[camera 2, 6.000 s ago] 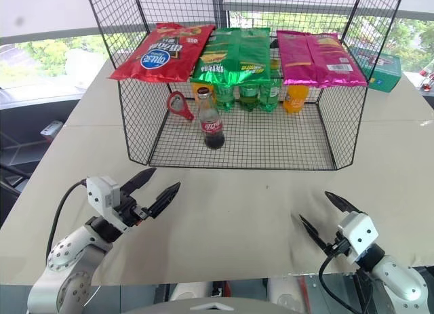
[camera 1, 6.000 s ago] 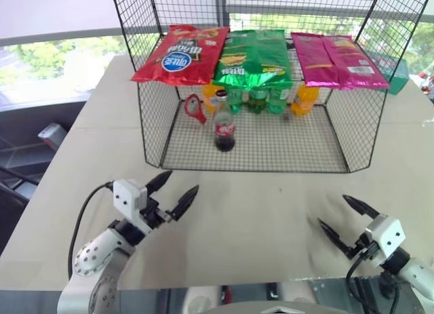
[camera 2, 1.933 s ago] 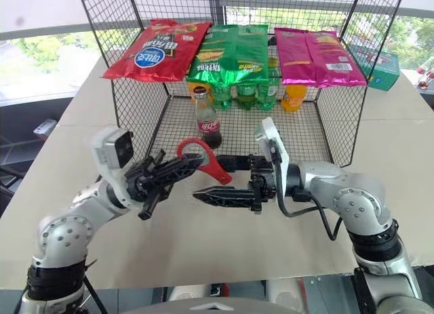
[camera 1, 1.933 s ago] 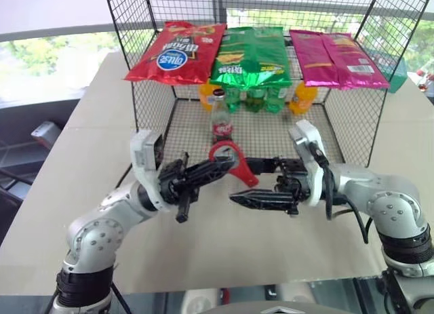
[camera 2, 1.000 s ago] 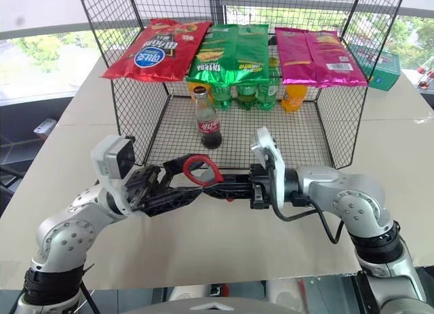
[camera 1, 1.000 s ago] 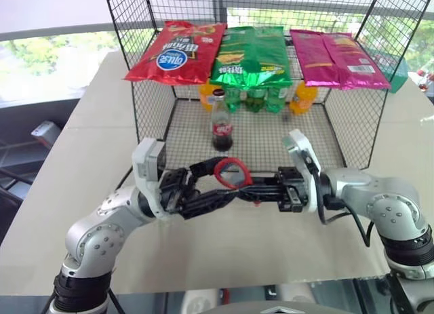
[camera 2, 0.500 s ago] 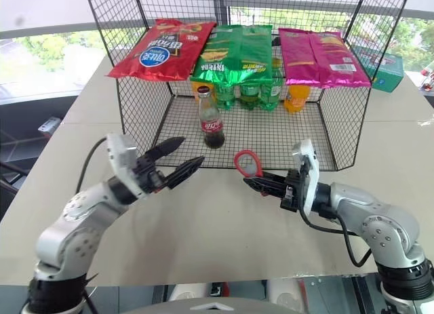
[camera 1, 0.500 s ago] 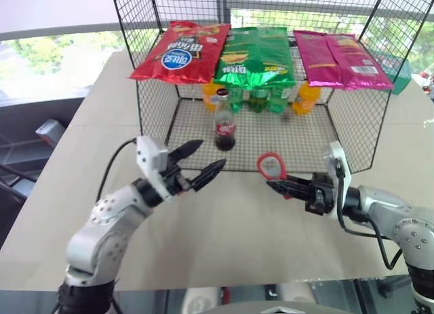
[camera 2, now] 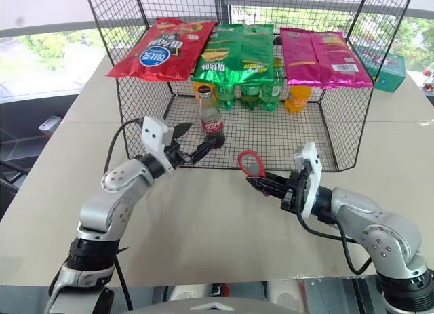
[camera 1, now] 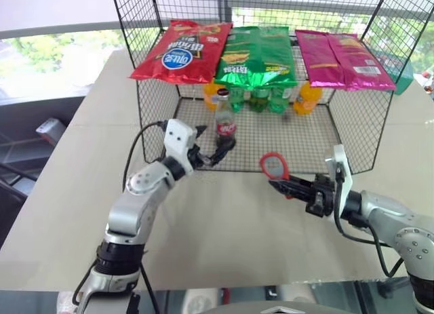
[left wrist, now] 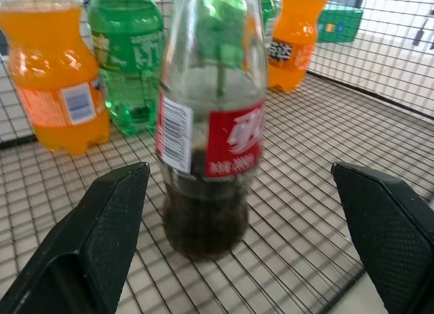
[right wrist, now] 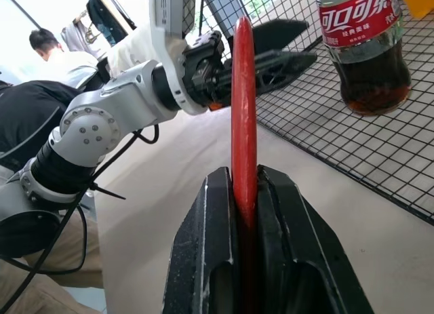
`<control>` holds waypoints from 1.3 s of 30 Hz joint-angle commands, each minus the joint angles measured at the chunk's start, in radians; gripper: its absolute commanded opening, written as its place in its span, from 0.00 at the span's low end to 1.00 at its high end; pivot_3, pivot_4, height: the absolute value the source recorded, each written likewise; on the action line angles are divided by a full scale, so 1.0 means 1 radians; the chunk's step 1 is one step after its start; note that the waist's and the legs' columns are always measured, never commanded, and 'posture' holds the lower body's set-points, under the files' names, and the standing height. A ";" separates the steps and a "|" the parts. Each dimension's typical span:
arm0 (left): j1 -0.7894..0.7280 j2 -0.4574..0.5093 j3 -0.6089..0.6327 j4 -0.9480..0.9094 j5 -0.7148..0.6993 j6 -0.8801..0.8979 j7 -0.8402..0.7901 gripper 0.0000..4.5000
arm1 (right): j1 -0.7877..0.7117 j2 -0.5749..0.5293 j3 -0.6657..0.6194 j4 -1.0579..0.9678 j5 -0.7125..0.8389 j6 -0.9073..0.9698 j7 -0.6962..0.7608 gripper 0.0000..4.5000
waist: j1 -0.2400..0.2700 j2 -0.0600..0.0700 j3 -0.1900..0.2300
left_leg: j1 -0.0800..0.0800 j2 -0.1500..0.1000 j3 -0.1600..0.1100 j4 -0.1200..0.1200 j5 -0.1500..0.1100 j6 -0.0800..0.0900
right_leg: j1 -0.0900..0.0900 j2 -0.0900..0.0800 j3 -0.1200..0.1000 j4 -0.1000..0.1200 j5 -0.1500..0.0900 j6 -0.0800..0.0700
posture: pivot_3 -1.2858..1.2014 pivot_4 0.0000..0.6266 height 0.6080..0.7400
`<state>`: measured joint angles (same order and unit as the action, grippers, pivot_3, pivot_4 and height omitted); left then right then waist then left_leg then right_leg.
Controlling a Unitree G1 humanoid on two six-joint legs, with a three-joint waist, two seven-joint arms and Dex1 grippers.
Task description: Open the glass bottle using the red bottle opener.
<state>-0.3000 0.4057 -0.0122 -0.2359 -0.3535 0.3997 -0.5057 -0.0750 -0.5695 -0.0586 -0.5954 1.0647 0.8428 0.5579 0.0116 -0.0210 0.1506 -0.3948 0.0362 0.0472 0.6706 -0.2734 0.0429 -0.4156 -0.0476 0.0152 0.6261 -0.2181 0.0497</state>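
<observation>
Since half a second ago the left claw (camera 1: pixel 215 148) has reached forward from over the open worktop to the front of the wire cage, while the right claw (camera 1: pixel 281 186) has kept its place with the opener. Nearest the robot, the right claw hangs over the beige worktop (camera 1: pixel 224 226), its 2 black fingers pressed together on the handle of the red bottle opener (camera 1: pixel 273 166); the opener's round loop stands up and tilts toward the cage. From the right wrist, the opener shows edge-on, a thin red strip rising out of the clamped fingers (right wrist: pixel 210 239).

Further out, the left claw is spread wide at the cage's open front, its 2 fingers (left wrist: pixel 102 232) set either side of the glass bottle (camera 1: pixel 224 124) but apart from it, with clear gaps on both sides. The bottle stands upright on the cage's mesh floor (camera 1: pixel 298 144), near the front and toward the left side, red cap on, dark liquid in its lower part, red label facing out.

Behind it, against the back of the cage, stand orange soda bottles (left wrist: pixel 57 83) and green soda bottles (left wrist: pixel 129 63). On the cage's top shelf lie 3 snack bags: a red chip bag (camera 1: pixel 182 51), a green bag (camera 1: pixel 255 55) and a pink bag (camera 1: pixel 344 51). A person (right wrist: pixel 47 46) shows in the background of the right wrist view.
</observation>
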 commanded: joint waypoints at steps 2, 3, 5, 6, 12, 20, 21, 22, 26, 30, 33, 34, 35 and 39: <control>-0.079 -0.017 -0.014 0.065 0.046 -0.060 -0.009 0.99 | 0.003 0.002 -0.033 -0.052 0.014 -0.030 -0.011 0.00 | 0.001 0.000 0.000 | 0.000 0.000 0.000 0.000 0.000 0.000 | 0.000 0.000 0.000 0.000 0.000 0.000 | 0.52 0.24 1.00; -0.090 -0.019 -0.014 0.081 0.055 -0.069 -0.009 0.99 | 0.004 0.002 -0.034 -0.054 0.015 -0.032 -0.014 0.00 | 0.001 0.000 0.000 | 0.000 0.000 0.000 0.000 0.000 0.000 | 0.000 0.000 0.000 0.000 0.000 0.000 | 0.52 0.24 1.00; -0.117 -0.024 -0.015 0.118 0.074 -0.090 -0.013 0.99 | 0.007 0.003 -0.035 -0.058 0.016 -0.035 -0.020 0.00 | 0.001 0.000 0.000 | 0.000 0.000 0.000 0.000 0.000 0.000 | 0.000 0.000 0.000 0.000 0.000 0.000 | 0.52 0.24 1.00; -0.128 -0.027 -0.016 0.134 0.083 -0.100 -0.014 0.99 | 0.008 0.002 -0.034 -0.059 0.017 -0.036 -0.021 0.00 | 0.001 0.000 0.000 | 0.000 0.000 0.000 0.000 0.000 0.000 | 0.000 0.000 0.000 0.000 0.000 0.000 | 0.52 0.24 1.00; -0.216 -0.054 -0.037 0.243 0.118 -0.151 -0.031 0.99 | 0.013 0.001 -0.032 -0.066 0.018 -0.044 -0.032 0.00 | 0.002 0.000 0.000 | 0.000 -0.001 0.000 0.000 0.000 0.000 | 0.000 0.000 -0.001 0.000 0.000 0.000 | 0.52 0.24 1.00; -0.327 -0.101 -0.031 0.404 0.120 -0.216 -0.097 0.72 | 0.016 -0.003 -0.030 -0.075 0.020 -0.046 -0.043 0.00 | 0.001 0.000 0.000 | -0.001 -0.004 -0.001 0.000 0.000 0.000 | 0.000 0.000 -0.001 0.000 0.000 0.000 | 0.52 0.24 1.00; -0.331 -0.102 -0.029 0.411 0.123 -0.224 -0.100 0.59 | 0.017 -0.003 -0.031 -0.076 0.021 -0.046 -0.045 0.00 | 0.000 0.000 0.000 | -0.001 -0.004 -0.001 0.000 0.000 0.000 | 0.000 0.000 -0.001 0.000 0.000 0.000 | 0.52 0.24 1.00; -0.334 -0.102 -0.027 0.414 0.123 -0.229 -0.107 0.52 | 0.018 -0.004 -0.032 -0.078 0.022 -0.046 -0.047 0.00 | -0.001 0.000 0.000 | -0.001 -0.004 -0.001 0.000 0.000 0.000 | 0.000 0.000 -0.001 0.000 0.000 0.000 | 0.52 0.24 1.00; -0.294 -0.090 -0.001 0.316 0.002 -0.203 -0.238 0.53 | 0.029 -0.008 -0.043 -0.087 0.025 -0.048 -0.055 0.00 | 0.000 0.000 0.000 | -0.001 -0.004 -0.002 0.000 0.000 0.000 | 0.000 0.000 -0.002 0.000 0.000 0.000 | 0.52 0.24 1.00; -0.199 0.000 0.015 0.091 -0.272 0.008 -0.471 0.53 | 0.049 -0.021 -0.070 -0.097 0.025 -0.057 -0.052 0.00 | -0.004 0.000 0.000 | -0.003 0.000 -0.001 0.000 0.000 0.000 | -0.002 0.000 -0.001 0.000 0.000 0.000 | 0.52 0.24 1.00; -0.123 0.066 0.000 -0.035 -0.333 0.087 -0.509 0.53 | 0.060 -0.026 -0.080 -0.101 0.017 -0.067 -0.051 0.00 | -0.004 0.000 0.000 | -0.004 0.000 -0.002 0.000 0.000 0.000 | -0.003 0.000 -0.002 0.001 0.000 0.000 | 0.52 0.24 1.00; -0.098 0.084 -0.015 -0.058 -0.319 0.078 -0.524 0.53 | 0.060 -0.024 -0.080 -0.101 0.018 -0.069 -0.053 0.00 | -0.002 0.000 0.000 | -0.003 0.000 -0.002 0.000 0.000 0.000 | -0.003 0.000 -0.002 0.001 0.000 0.000 | 0.52 0.24 1.00; -0.083 0.094 -0.025 -0.071 -0.306 0.070 -0.533 0.53 | 0.060 -0.022 -0.080 -0.101 0.019 -0.070 -0.055 0.00 | -0.002 0.000 0.000 | -0.003 0.000 -0.002 0.000 0.000 0.000 | -0.003 0.000 -0.002 0.001 0.000 0.000 | 0.52 0.24 1.00; -0.008 0.121 -0.091 -0.106 -0.202 -0.006 -0.544 0.53 | 0.069 -0.014 -0.067 -0.105 0.005 -0.078 -0.055 0.00 | 0.000 0.000 0.000 | -0.001 0.000 0.000 0.001 0.000 0.000 | -0.001 0.000 -0.001 0.001 -0.002 -0.003 | 0.52 0.24 1.00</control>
<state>-0.3082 0.5234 -0.0882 -0.2898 -0.5801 0.4427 -1.0422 -0.0082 -0.5843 -0.1169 -0.6578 1.0650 0.7894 0.4991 0.0118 -0.0205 0.1505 -0.3953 0.0362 0.0470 0.6716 -0.2734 0.0429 -0.4162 -0.0475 0.0149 0.6272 -0.2202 0.0464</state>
